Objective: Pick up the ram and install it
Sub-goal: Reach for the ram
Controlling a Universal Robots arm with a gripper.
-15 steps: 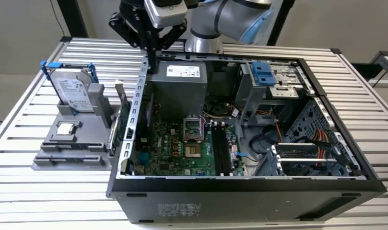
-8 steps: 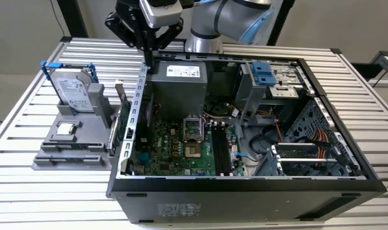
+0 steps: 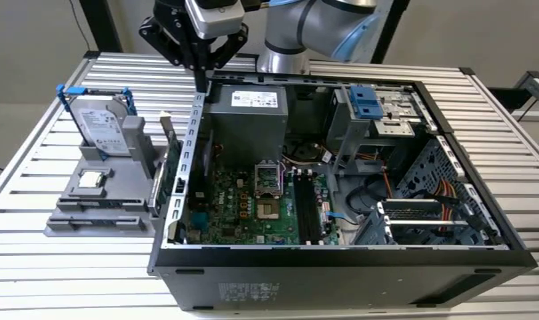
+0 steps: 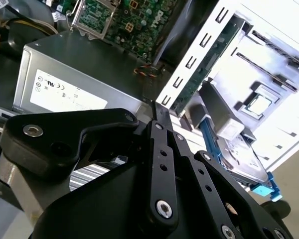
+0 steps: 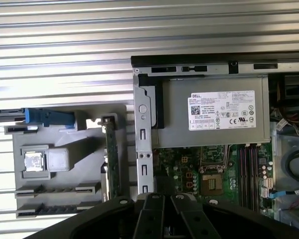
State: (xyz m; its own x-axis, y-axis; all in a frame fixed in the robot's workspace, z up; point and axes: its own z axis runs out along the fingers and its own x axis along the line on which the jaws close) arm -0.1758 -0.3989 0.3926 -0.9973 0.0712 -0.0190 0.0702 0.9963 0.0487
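My pincer (image 3: 200, 80) hangs over the back corner of the computer case (image 3: 194, 140), just above the side wall and near the grey power box (image 3: 247, 113). Its two fingers are pressed together into one point, and it holds nothing and touches nothing.

The ram (image 3: 173, 167) is not yet picked up. It stands on its edge in the grey holder (image 3: 100, 207), in one of the two long slots at the front. In the first wrist view I see it as a thin dark strip in its slot.

I judge that the step in hand is the reach toward the ram. To do it well, I think the fingers must be parted wide before they go down. They should take the stick on its two flat faces, near the middle of the top edge. The other slot is close on one side, so one finger has little room there. The pull should be straight up, so that the stick does not jam in the holder.
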